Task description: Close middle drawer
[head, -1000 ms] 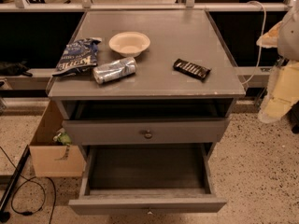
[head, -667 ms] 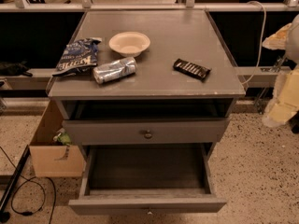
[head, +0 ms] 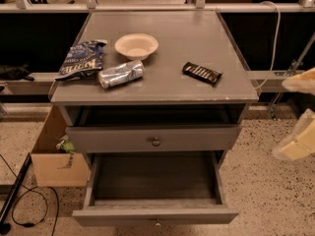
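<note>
Middle drawer (head: 155,183) sticks far out past the front edge of the tabletop (head: 172,85) — it needs a straight push to shut. Gripper (head: 298,142) sits off the right edge, not lined up; it's mostly open.

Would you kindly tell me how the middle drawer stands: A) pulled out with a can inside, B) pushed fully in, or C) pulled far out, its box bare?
C: the middle drawer juts far out with nothing in its box, while the hand hangs at the right edge, apart from it.
</note>
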Controlling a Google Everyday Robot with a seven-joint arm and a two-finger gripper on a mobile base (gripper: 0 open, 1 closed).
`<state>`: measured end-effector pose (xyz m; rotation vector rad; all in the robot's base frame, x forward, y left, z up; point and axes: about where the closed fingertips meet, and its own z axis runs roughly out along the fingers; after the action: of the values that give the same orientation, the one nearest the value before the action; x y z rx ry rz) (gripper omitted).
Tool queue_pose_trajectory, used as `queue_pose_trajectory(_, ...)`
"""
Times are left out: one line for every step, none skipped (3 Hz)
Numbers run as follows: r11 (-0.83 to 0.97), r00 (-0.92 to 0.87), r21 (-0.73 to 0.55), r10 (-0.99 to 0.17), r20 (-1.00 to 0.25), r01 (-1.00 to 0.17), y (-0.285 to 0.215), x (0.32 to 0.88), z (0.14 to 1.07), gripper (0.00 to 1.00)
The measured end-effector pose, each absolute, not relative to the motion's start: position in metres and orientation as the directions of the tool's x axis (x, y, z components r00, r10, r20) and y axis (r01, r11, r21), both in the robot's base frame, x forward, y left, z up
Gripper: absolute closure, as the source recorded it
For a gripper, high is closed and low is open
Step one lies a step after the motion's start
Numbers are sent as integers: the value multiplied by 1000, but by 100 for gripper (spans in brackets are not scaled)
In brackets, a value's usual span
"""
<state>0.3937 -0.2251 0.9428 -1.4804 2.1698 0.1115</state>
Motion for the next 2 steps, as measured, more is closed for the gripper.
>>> queue_pose_trajectory(428,-298,-163,-811,-503,-889,-219,377,916,40)
queue_pose_trajectory(423,-314,-115,-804,-505,-899,-211,358,887,63)
